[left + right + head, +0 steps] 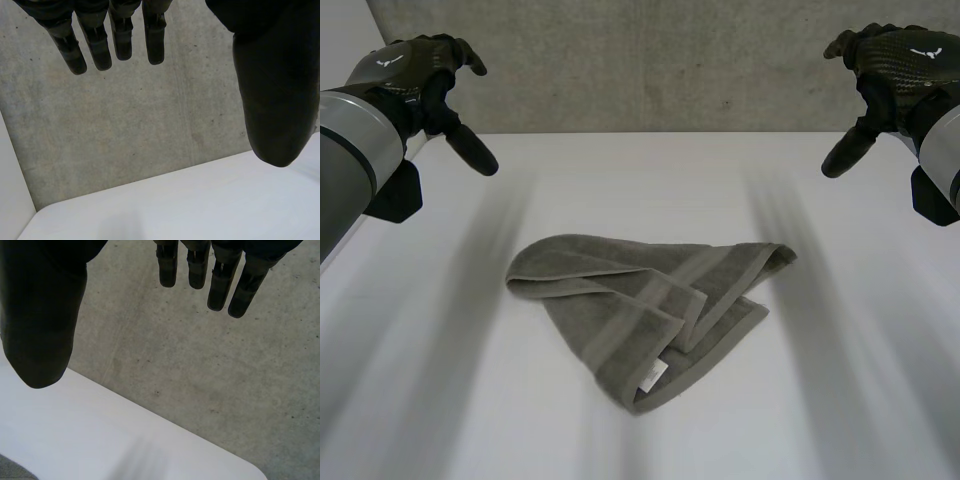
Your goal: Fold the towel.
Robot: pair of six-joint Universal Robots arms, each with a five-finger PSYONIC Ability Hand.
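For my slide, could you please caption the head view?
Left hand and right hand hover open, clear of the rumpled towel.

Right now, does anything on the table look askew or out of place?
Yes. The grey towel lies on the white table in a loose, lopsided fold: its layers cross at angles, its edges do not line up, and a small label shows near one corner. Nothing looks spilled or damaged.

Grey-green terry cloth towel (620, 310), loosely folded over itself into a rough triangle, rumpled, edges not aligned. Lies flat on white table (840, 400), centre of frame, slightly below middle. Woven stripe bands along edges. Small white label (654, 371) near its lowest corner.
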